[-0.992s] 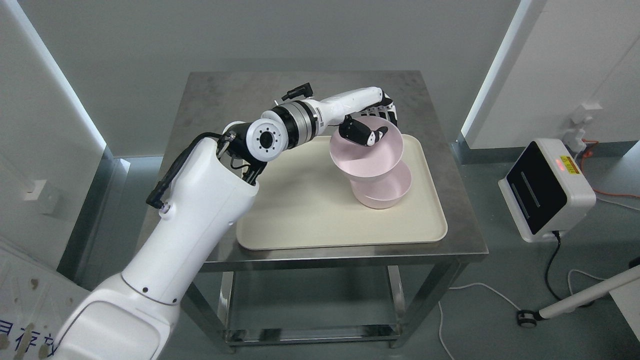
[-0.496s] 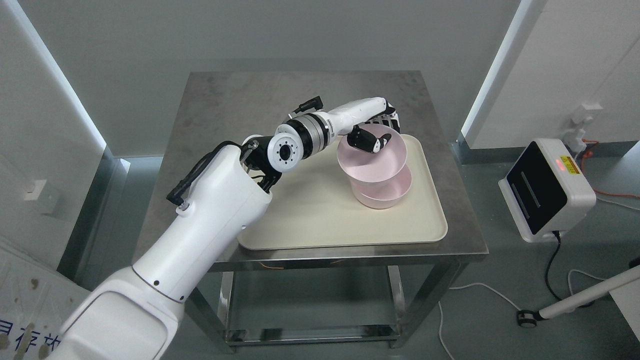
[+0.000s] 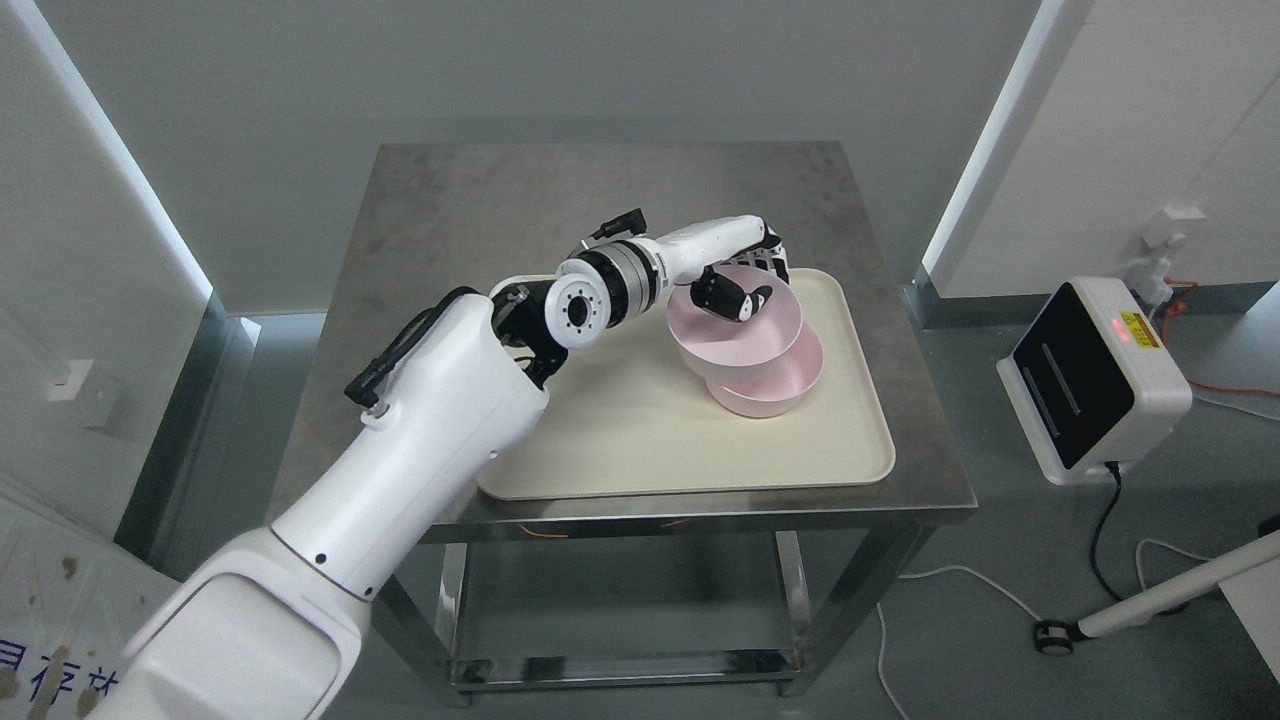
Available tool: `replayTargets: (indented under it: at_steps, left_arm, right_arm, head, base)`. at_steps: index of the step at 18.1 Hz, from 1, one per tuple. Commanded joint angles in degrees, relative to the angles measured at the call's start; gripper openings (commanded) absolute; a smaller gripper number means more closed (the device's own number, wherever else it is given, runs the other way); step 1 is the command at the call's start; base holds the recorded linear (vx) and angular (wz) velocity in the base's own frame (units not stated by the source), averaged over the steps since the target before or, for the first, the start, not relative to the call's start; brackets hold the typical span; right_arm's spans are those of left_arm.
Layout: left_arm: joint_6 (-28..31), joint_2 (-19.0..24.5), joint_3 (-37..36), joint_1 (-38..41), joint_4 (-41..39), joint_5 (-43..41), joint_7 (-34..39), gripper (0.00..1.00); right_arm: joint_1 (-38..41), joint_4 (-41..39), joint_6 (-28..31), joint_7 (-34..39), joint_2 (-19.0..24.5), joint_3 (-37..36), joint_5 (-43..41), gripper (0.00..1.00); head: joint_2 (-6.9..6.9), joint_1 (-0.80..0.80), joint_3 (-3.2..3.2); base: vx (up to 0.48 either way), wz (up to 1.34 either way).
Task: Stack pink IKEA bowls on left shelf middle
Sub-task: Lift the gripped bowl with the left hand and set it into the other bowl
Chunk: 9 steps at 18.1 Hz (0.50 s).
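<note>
On the cream plastic tray (image 3: 640,450), towards its far right part, we see two smooth, matte, pale pink round bowls. The upper pink bowl (image 3: 740,335) is tilted, its rim higher on the far side and its opening turned slightly towards us; its base sits inside the lower pink bowl (image 3: 775,385), which rests flat on the tray. The upper bowl has not yet fully seated in the lower one, though the nearer wall of the upper bowl covers the place where they meet. Only the right and front rim of the lower bowl shows.

The left hand (image 3: 745,285) is clamped on the far rim of the upper bowl: a black thumb with a white tip lies inside the bowl against its wall, and the dark fingers (image 3: 772,262) wrap the outside of the rim behind it. We can make out little of those fingers, as the rim and the white wrist hide most of them.

The left arm (image 3: 420,450) reaches in from the lower left and crosses the tray's left part, hiding most of its left edge. The tray lies on a square brushed steel table (image 3: 500,200). On the floor to the right stands a white box-shaped device with a black panel (image 3: 1090,380).
</note>
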Motion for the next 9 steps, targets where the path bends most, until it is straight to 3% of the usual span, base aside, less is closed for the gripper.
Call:
replayTargets:
  at_steps: [1,9]
  left_arm:
    - [0.3,0.8,1.6,-0.3,-0.9,2.3,-0.2,0.06]
    - [1.0,0.8,2.6,-0.3,-4.2,6.8,-0.2,0.06]
  right_arm:
    - [0.0,0.0,0.0,0.0,-1.0,-0.5,0.4,1.00]
    - [0.0,0.0,0.0,0.0,-1.0,-0.6,0.4,1.00]
  head:
    - [0.00,0.00,0.00]
    - [0.00,0.00,0.00]
  base:
    - [0.000,0.00]
    - [0.000,0.00]
